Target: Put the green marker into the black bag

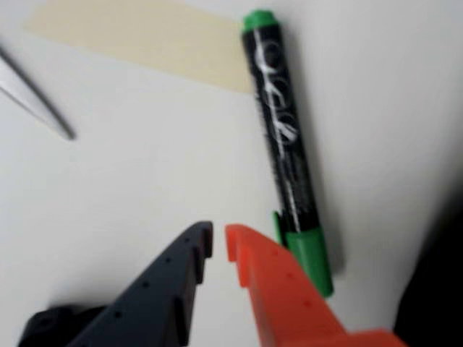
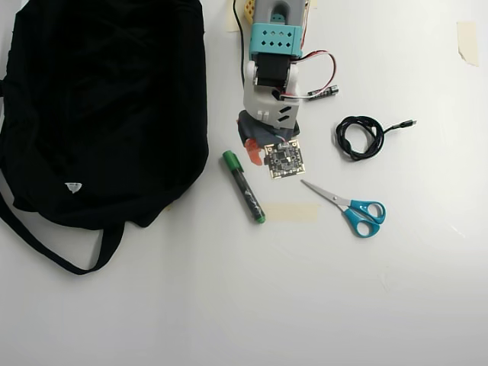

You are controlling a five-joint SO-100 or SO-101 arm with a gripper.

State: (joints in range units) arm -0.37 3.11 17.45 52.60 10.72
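Wrist view: the gripper (image 1: 219, 246) is reaching in from the lower edge, its dark finger on the left and its orange finger on the right. The jaws are standing nearly together, with only a narrow slit showing between the tips, and nothing is lying in that slit. The green marker (image 1: 286, 148) is lying on the white table (image 1: 145, 188) just to the right of the orange finger, running from upper centre down to the lower right. The orange finger is overlapping the marker's green cap in this view; whether the two are touching cannot be told. A strip of beige tape (image 1: 145, 36) is lying flat above, and a scissor blade (image 1: 32, 97) is entering at the left edge.

Overhead view: the marker (image 2: 243, 186) is lying on the table (image 2: 305, 305) between the black bag (image 2: 99, 107) and the scissors (image 2: 347, 204), just beside the bag's right edge and outside it. The gripper (image 2: 252, 150) is hanging near the marker's upper end. A coiled black cable (image 2: 364, 136) is lying to the right of the arm.
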